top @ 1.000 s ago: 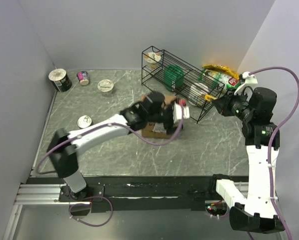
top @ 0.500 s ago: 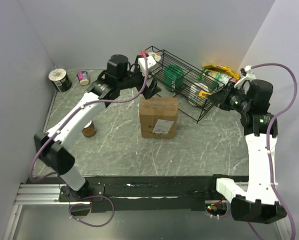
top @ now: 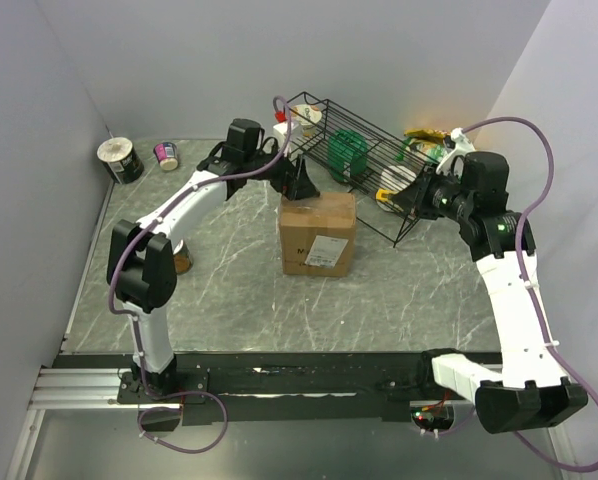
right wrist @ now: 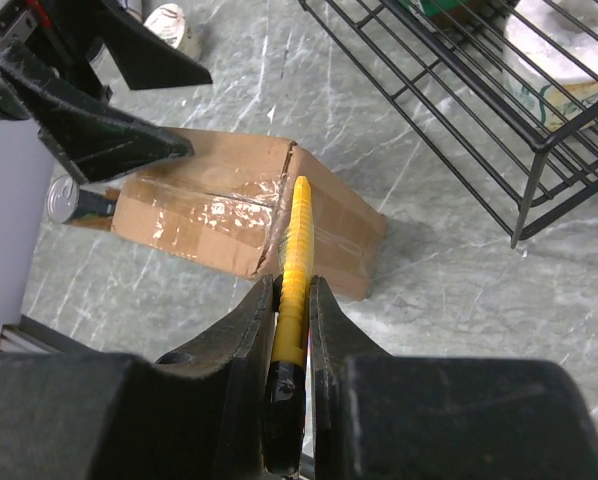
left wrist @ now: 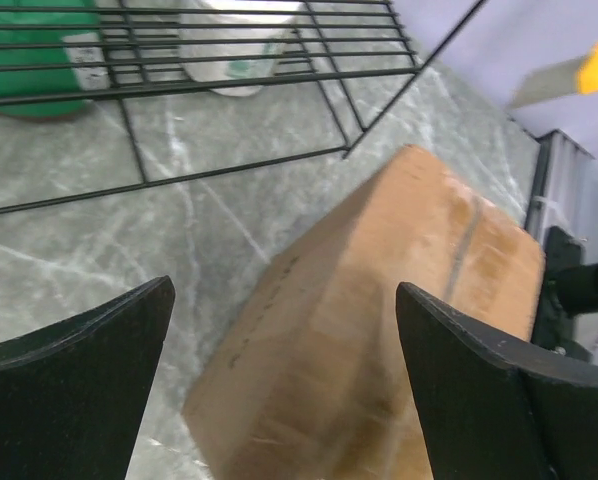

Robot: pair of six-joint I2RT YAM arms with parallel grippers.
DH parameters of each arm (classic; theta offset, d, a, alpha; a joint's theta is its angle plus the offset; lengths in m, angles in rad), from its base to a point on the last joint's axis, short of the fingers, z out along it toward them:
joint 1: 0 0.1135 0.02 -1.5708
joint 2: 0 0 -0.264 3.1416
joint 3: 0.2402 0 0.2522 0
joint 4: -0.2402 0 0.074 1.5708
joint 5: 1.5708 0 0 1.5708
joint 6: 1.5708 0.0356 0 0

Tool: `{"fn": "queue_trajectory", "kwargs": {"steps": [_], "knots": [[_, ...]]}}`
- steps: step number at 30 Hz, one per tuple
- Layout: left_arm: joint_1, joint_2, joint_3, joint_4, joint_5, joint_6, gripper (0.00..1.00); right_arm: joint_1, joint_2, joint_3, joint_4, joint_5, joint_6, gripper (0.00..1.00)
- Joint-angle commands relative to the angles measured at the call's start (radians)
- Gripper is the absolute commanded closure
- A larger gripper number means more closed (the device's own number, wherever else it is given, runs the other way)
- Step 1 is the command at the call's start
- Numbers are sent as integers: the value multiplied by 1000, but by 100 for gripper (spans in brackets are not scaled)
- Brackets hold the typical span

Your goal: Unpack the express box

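- The express box (top: 317, 232) stands upright on the grey marbled counter (top: 239, 300) at the centre of the overhead frame. A white label shows on its near face.
- The box's top flaps are down, and the right wrist view shows glossy clear tape along the seam.
- The left gripper (top: 301, 182) hangs over the box's far top edge with its jaws spread wide and nothing between them. In the left wrist view the cardboard lies below the gap between the two black fingers (left wrist: 89, 380).
- The right gripper (right wrist: 291, 290), in the right part of the overhead frame, is pressed onto a slim yellow tool (right wrist: 297, 245). It pinches the tool near its lower end.
- In the right wrist view the tool's tip points toward the taped seam. It is apart from the carton.
- A black wire rack (top: 364, 165) sits just behind the box, running toward the lower right. A green container (top: 347, 152) and a pale tub are inside it.
- Two cans (top: 119, 158) stand at the upper left corner of the counter. Another can (top: 179, 260) sits beside the left arm.
- Snack bags (top: 429, 140) lie at the upper right, behind the rack.
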Motion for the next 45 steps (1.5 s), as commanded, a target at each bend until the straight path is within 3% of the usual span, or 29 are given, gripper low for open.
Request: {"fn": "queue_trajectory", "kwargs": {"steps": [1, 5, 14, 18, 19, 23, 27, 31, 36, 45], "knots": [[-3, -48, -26, 56, 70, -68, 1, 3, 23, 38, 36, 0, -11, 100], [17, -126, -158, 49, -18, -114, 3, 3, 60, 38, 68, -26, -2, 100], [80, -258, -387, 34, -206, -304, 35, 21, 160, 108, 111, -65, -19, 100], [88, -303, -424, 60, -197, -388, 36, 64, 178, 140, 121, -16, -66, 100], [88, -308, -425, 68, -190, -402, 36, 70, 183, 140, 130, 4, -79, 100], [85, -308, -392, 69, -173, -376, 14, 76, 195, 150, 157, 7, -93, 100], [103, -300, -353, 54, -179, -307, 4, 75, 192, 151, 171, -2, -108, 100], [140, -268, -264, 89, -103, -251, 1, 58, 200, 179, 179, -20, -160, 100], [136, -197, -142, 129, 39, -253, 1, 3, 238, 237, 182, -204, -218, 100], [28, -68, -48, 46, -82, -154, 1, -11, 327, 349, 73, -266, -281, 100]]}}
